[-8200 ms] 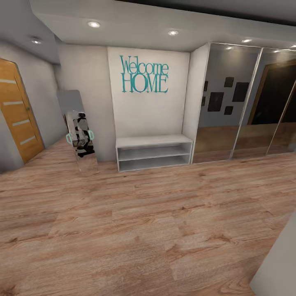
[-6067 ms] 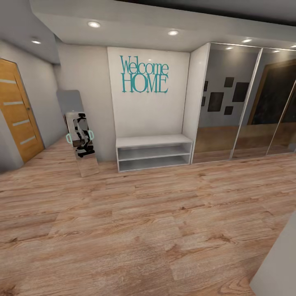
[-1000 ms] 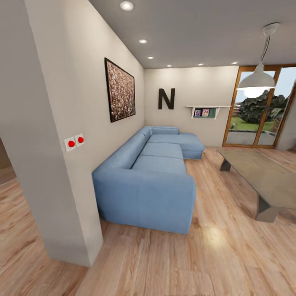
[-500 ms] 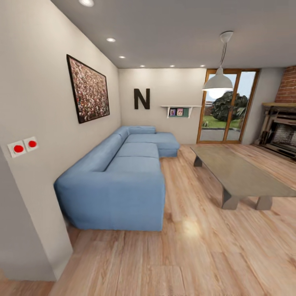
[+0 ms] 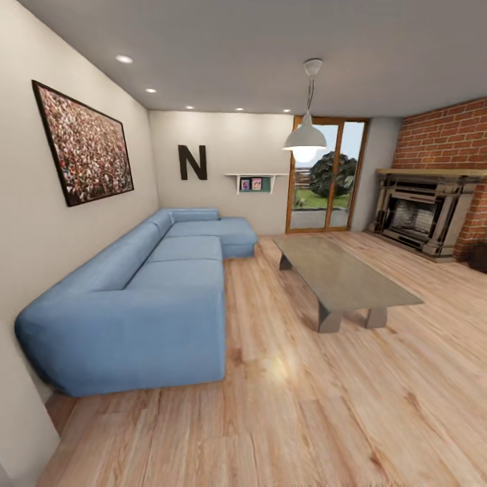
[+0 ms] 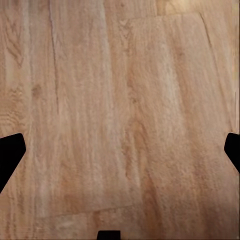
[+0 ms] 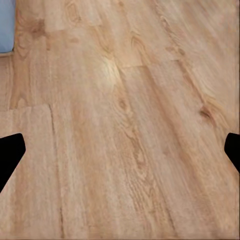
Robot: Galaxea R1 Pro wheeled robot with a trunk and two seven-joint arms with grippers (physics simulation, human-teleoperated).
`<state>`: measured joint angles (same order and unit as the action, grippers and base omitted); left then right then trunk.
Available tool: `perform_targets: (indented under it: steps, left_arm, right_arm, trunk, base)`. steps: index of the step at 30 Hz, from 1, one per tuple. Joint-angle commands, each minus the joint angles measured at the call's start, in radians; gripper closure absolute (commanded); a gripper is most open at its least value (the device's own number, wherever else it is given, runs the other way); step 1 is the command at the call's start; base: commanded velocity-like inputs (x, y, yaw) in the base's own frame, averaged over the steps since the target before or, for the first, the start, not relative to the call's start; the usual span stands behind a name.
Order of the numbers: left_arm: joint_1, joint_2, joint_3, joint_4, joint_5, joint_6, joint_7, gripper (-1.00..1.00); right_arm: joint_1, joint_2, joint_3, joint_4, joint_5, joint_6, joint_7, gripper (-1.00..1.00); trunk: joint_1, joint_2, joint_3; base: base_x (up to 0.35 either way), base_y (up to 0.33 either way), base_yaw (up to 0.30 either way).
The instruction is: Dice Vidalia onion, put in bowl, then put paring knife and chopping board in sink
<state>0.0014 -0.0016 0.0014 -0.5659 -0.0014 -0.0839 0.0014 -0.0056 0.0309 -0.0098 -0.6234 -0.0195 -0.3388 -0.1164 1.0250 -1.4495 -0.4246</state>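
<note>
I am in a living room; the onion, sink, chopping board, paring knife, bowl and countertop are out of view. In the left wrist view my left gripper (image 6: pixel 120 155) hangs over bare wooden floor (image 6: pixel 125 100), its dark fingertips (image 6: pixel 10 157) wide apart with nothing between them. My right gripper (image 7: pixel 120 152) is likewise open over the floor (image 7: pixel 130 125), with a blue sofa corner (image 7: pixel 5 25) at the picture's edge.
A long blue corner sofa (image 5: pixel 149 291) runs along the left wall. A low grey coffee table (image 5: pixel 345 274) stands centre-right under a pendant lamp (image 5: pixel 304 138). A brick fireplace (image 5: pixel 416 216) is at the far right, glass doors (image 5: pixel 325 179) at the back. Wooden floor (image 5: pixel 284 392) lies ahead.
The camera has left the entry hall and keeps swinging right through the living room: the near wall corner slid out at the left and the fireplace came into view.
</note>
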Motion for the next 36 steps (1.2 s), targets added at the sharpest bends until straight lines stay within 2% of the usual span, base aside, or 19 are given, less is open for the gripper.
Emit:
perform_targets:
  steps: [1,13,31,36]
  left_arm:
    - [0.0,0.0,0.0,-0.001,0.0,-0.002,0.0,-1.0]
    - [0.0,0.0,0.0,-0.002,0.0,-0.002,0.0,-1.0]
    - [0.0,0.001,0.0,-0.001,0.0,-0.002,0.0,-1.0]
    - [0.0,0.0,0.0,0.0,0.0,-0.002,0.0,-1.0]
  right_arm:
    - [-0.001,0.001,-0.001,0.001,-0.002,-0.003,0.0,-1.0]
    - [-0.001,0.0,-0.001,0.001,-0.002,-0.003,0.0,-1.0]
    - [-0.001,0.0,-0.001,0.001,-0.002,-0.002,-0.001,-1.0]
    - [-0.001,0.0,-0.001,0.001,-0.002,-0.002,-0.003,-1.0]
  trunk:
    - [0.0,-0.001,-0.001]
    - [0.0,-0.001,-0.001]
    - [0.0,-0.001,-0.001]
    - [0.0,-0.001,-0.001]
  base:
    - [0.0,-0.306,-0.297]
    - [0.036,-0.306,-0.297]
    - [0.248,-0.251,-0.298]
    - [0.263,-0.243,-0.072]
